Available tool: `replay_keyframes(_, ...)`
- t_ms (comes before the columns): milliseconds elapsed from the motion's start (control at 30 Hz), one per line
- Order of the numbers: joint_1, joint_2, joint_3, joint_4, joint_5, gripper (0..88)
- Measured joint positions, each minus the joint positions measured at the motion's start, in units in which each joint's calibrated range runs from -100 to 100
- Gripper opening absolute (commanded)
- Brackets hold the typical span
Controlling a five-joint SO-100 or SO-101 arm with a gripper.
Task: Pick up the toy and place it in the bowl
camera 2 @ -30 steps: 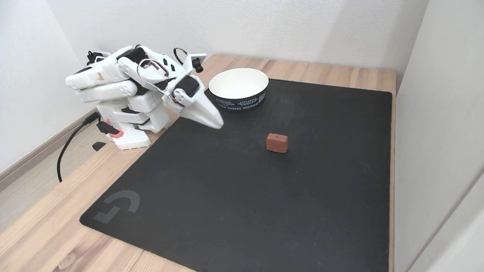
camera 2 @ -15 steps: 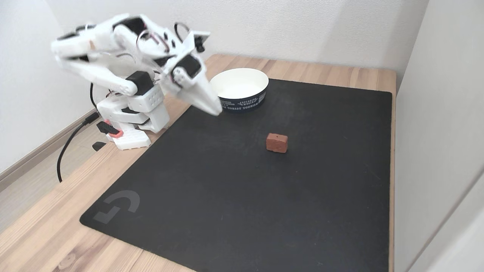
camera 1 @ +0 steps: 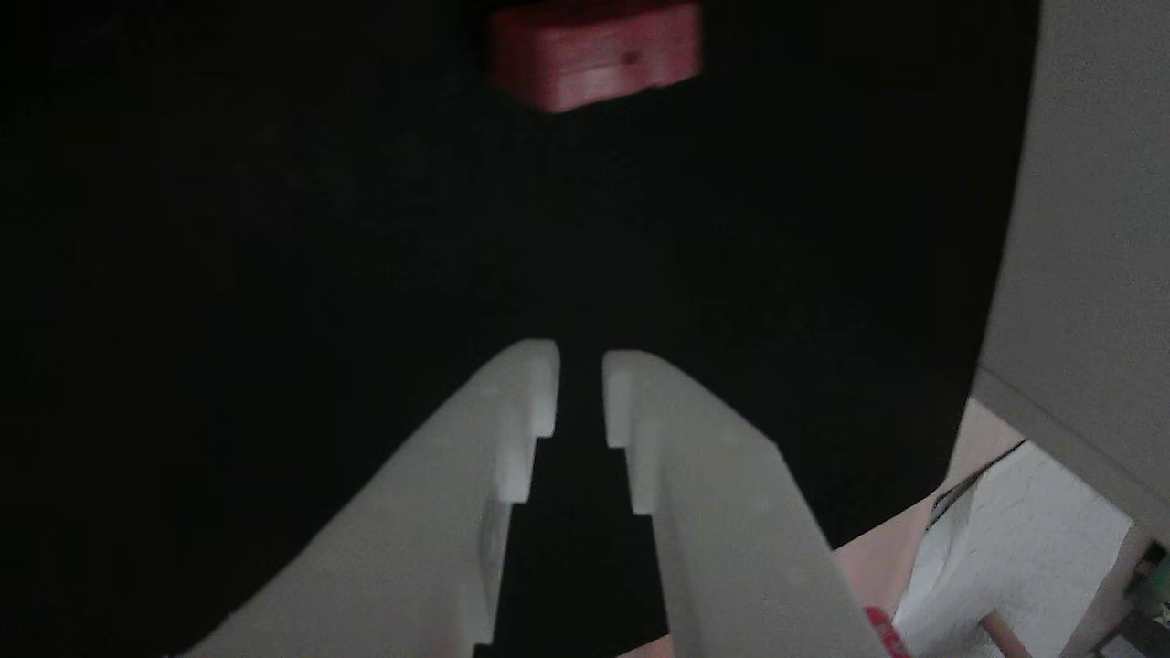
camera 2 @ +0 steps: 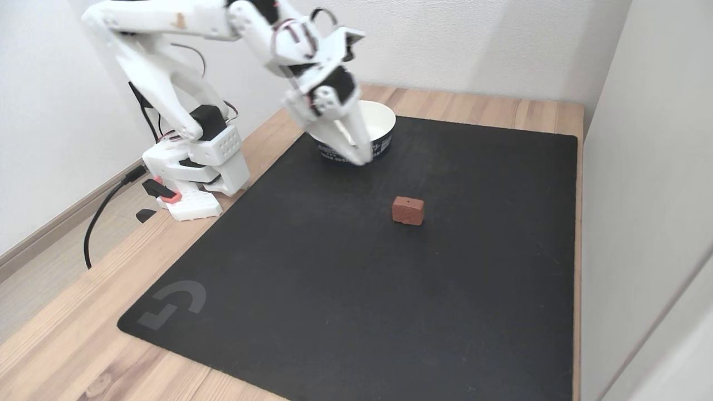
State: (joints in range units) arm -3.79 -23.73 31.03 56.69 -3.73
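Reach under way: the white plastic two-finger gripper [camera 2: 361, 160] hangs above the black rectangular mat [camera 2: 345, 289], its jaws parted by a narrow gap and holding nothing, as the other view [camera 1: 579, 366] shows. Ahead of the fingertips, well apart from them, the small red-pink ribbed plastic block [camera 2: 408, 210] rests on the mat; in the other view the block [camera 1: 594, 55] lies straight ahead, its long axis crosswise to the jaws. Behind the gripper in the fixed view stands the white paper bowl with a dark printed band [camera 2: 384, 125], empty so far.
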Motion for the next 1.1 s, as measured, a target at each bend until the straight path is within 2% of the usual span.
replay_keyframes(467,-3.16,31.14,-36.47,12.33,0.0,2.4)
replay_keyframes(600,-3.16,35.3,-42.14,12.83,-0.21,2.4)
replay_keyframes(800,-3.25,42.3,-51.68,21.19,-0.21,2.4)
replay_keyframes(1100,-3.25,43.05,-53.19,22.88,-0.26,2.4)
